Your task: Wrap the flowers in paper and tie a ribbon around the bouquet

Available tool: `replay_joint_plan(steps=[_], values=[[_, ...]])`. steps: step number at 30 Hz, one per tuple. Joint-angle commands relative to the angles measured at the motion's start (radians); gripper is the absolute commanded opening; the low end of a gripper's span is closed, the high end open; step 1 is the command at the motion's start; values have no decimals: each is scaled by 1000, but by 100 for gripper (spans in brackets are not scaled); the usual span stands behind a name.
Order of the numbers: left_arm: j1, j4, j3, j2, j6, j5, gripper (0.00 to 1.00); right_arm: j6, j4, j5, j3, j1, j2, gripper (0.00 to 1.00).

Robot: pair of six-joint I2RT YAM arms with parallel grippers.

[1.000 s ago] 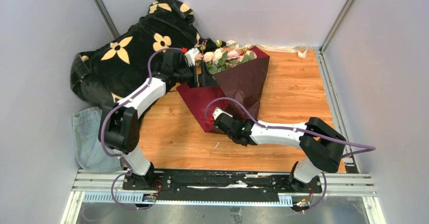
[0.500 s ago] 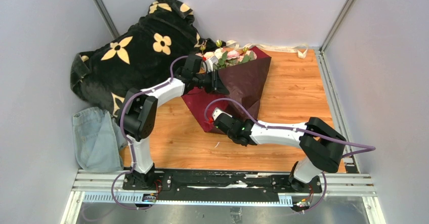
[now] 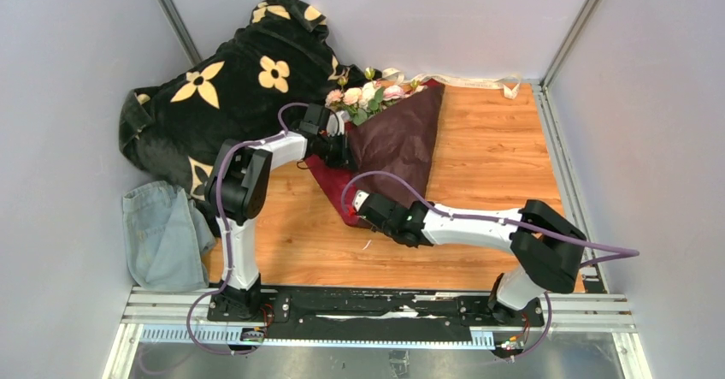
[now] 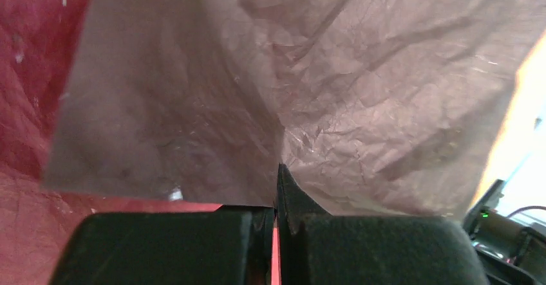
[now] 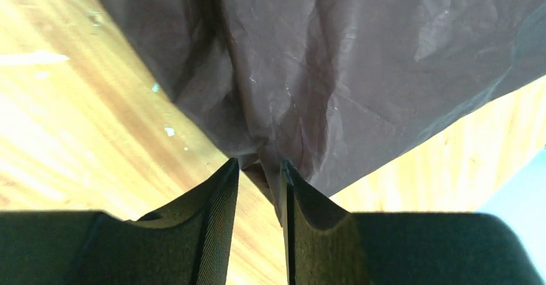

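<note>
In the top external view, the paper (image 3: pixel 397 135) is seen folded into a long dark maroon cone on the wooden bench (image 3: pixel 487 165), with its wide mouth turned toward the far wall and its narrow tip toward the arm bases. The flowers (image 3: pixel 363 97) are shown poking out of that mouth as pink and cream heads among green leaves, just beside the black flower-patterned blanket (image 3: pixel 231 88) that is heaped in the far left corner. The ribbon (image 3: pixel 466 79) is laid loose along the far edge of the bench, behind the flowers and not yet tied around anything. A blue denim cloth (image 3: pixel 158 233) is bunched at the left edge, near the left arm's base. The left end effector (image 3: pixel 344 151) is placed against the cone's left edge, below the flower heads, and the right end effector (image 3: pixel 355 210) is set at the narrow tip. In the left wrist view, the black fingers (image 4: pixel 161 246) are seen clenched on a crinkled fold of the paper, which is pinched between their tips and fans out above them; a redder face of the sheet is visible at the left. In the right wrist view, the fingers (image 5: pixel 212 233) are seen parted by a narrow gap, released, with the cone's tip lying in that gap and bare wood showing on either side. Whether the tip touches either finger cannot be told.
</note>
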Motion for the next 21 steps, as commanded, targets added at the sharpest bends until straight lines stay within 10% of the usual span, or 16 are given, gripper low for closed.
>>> replay_joint_plan(steps=[1, 9, 15, 21], values=[[-5, -54, -23, 49, 83, -89, 0, 1, -128, -159, 85, 15, -97, 36], [-7, -37, -38, 43, 101, -116, 0, 53, 28, -610, 54, -186, -308, 53], [-7, -43, -41, 26, 108, -124, 0, 268, 212, -994, -31, -566, -134, 12], [-7, -46, -33, 16, 125, -144, 0, 354, 251, -1004, -220, -692, -68, 0]])
